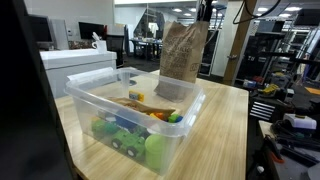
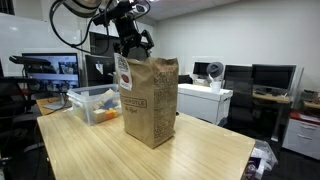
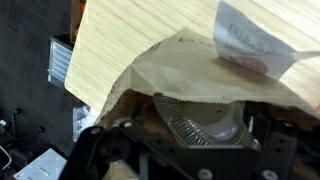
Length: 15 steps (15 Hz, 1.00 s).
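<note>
A brown paper bag (image 2: pixel 151 100) stands upright on the wooden table (image 2: pixel 110 150); it also shows in an exterior view (image 1: pixel 183 55). It carries a white label (image 2: pixel 124 72). My gripper (image 2: pixel 134 42) hangs just above the bag's open top, and in an exterior view (image 1: pixel 205 12) only its tip shows. In the wrist view the gripper (image 3: pixel 207 128) is open above a clear ridged plastic cup (image 3: pixel 200 118), inside the bag's mouth (image 3: pixel 190 62). The label (image 3: pixel 245 40) lies on the bag's side.
A clear plastic bin (image 1: pixel 95 98) with green and orange toys stands on the table beside the bag; it also shows in an exterior view (image 2: pixel 94 100). Desks, monitors (image 2: pixel 268 78) and office chairs stand around. The table edge (image 3: pixel 85 60) drops to the floor.
</note>
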Each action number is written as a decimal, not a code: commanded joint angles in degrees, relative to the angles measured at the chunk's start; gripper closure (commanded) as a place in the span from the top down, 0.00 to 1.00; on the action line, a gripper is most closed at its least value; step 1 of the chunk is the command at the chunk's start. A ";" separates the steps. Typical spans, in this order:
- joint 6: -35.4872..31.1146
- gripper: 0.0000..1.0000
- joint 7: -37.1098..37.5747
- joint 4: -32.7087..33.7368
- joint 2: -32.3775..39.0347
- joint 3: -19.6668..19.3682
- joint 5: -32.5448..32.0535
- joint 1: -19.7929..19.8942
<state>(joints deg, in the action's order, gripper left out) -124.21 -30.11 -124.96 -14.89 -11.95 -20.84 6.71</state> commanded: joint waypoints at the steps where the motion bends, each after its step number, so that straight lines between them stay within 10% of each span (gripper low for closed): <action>1: -1.58 1.00 -2.38 -2.26 -4.37 -0.41 2.69 -0.37; 9: -11.61 1.00 -4.71 -5.72 -8.87 -0.14 2.66 -3.48; 15: -28.04 1.00 -19.90 -15.03 -12.23 -4.19 6.84 -8.57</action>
<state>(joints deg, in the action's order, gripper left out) -146.37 -41.68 -134.76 -23.97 -13.79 -16.63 0.26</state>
